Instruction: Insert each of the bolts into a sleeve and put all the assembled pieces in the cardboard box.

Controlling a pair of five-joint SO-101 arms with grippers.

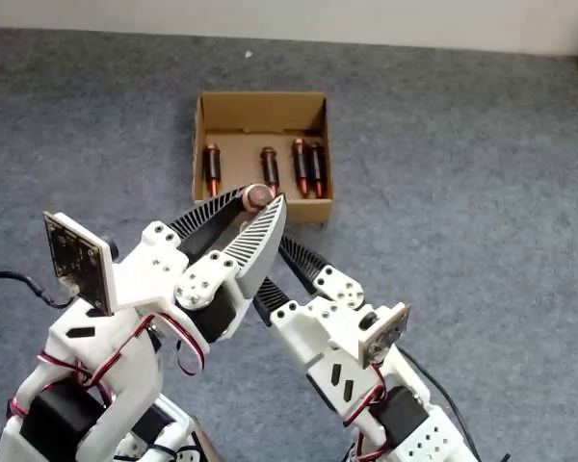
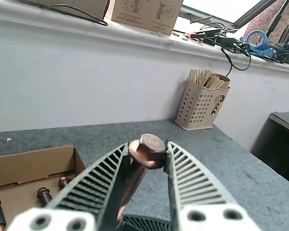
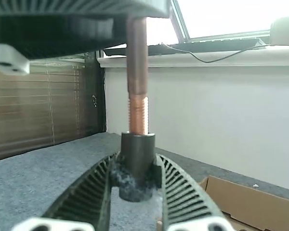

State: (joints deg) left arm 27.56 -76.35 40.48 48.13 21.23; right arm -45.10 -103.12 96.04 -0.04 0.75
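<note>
My left gripper [image 2: 147, 151] is opening around a copper bolt [image 2: 143, 153], hex head up, held above the table just in front of the cardboard box [image 1: 260, 111]. From above, the bolt head [image 1: 257, 197] shows between the left fingers [image 1: 262, 231]. Below it, my right gripper [image 3: 135, 166] is shut on a dark sleeve [image 3: 136, 159], upright, with the bolt's threaded end [image 3: 137, 113] entering its top. Several assembled pieces [image 1: 306, 166] lie in the box, also seen in the left wrist view as bolt ends [image 2: 43, 195].
Grey carpet-like table surface [image 1: 462, 173] surrounds the box. A beige perforated holder with wooden sticks [image 2: 201, 103] stands by the wall. Both arm bodies [image 1: 125, 327] fill the near side of the table.
</note>
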